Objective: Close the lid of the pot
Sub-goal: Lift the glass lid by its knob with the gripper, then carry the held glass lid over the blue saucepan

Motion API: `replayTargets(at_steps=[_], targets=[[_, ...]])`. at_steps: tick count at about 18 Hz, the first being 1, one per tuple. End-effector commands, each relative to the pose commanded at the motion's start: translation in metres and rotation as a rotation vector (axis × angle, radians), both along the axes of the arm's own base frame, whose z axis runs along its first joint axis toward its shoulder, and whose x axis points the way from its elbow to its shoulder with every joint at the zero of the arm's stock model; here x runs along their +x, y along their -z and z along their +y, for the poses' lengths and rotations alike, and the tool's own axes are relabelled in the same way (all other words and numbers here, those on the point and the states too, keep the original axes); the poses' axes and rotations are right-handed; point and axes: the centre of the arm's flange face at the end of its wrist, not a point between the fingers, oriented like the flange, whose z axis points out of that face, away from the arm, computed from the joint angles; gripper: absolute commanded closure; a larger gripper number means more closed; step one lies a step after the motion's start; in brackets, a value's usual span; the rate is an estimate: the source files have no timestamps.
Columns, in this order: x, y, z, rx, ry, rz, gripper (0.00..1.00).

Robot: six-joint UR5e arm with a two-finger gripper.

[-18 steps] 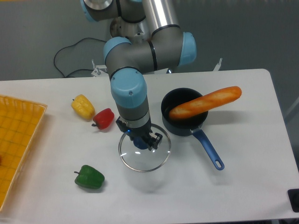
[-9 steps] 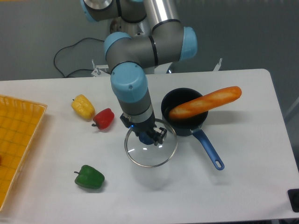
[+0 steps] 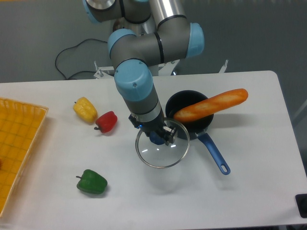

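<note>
Camera view from above and in front: the gripper (image 3: 157, 136) has its jaws clamped on the dark blue knob of the lid (image 3: 162, 149), a round clear glass disc with a thin bright metal rim. The lid hangs level under the arm, its shadow falling on the table (image 3: 249, 191) below, and its upper right edge overlaps the near left rim of the pot (image 3: 189, 120) as seen from here. The pot is a small round black saucepan with a long straight blue handle running down to the right. A long, smooth, golden-orange baguette (image 3: 211, 105) lies slantwise across the pot's mouth, one end inside, the other jutting out past the rim to the upper right. On the matte white table sit a glossy yellow pepper (image 3: 85, 109) touching a red pepper (image 3: 106, 121), and a green pepper (image 3: 91, 182) lower down, well apart. An orange mesh-patterned tray (image 3: 19, 148) lies at the left edge.
</note>
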Motion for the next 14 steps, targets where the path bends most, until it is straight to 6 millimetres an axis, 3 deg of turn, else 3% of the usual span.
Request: replayTargets(at_steps=[7,11,14], targets=[[-0.005,0.001,-0.004,-0.018,0.0,0.012,0.45],[-0.012,-0.024,-0.02,0.002,-0.021,0.04,0.45],[-0.011,-0.028,-0.028,-0.041,0.014,0.036,0.45]])
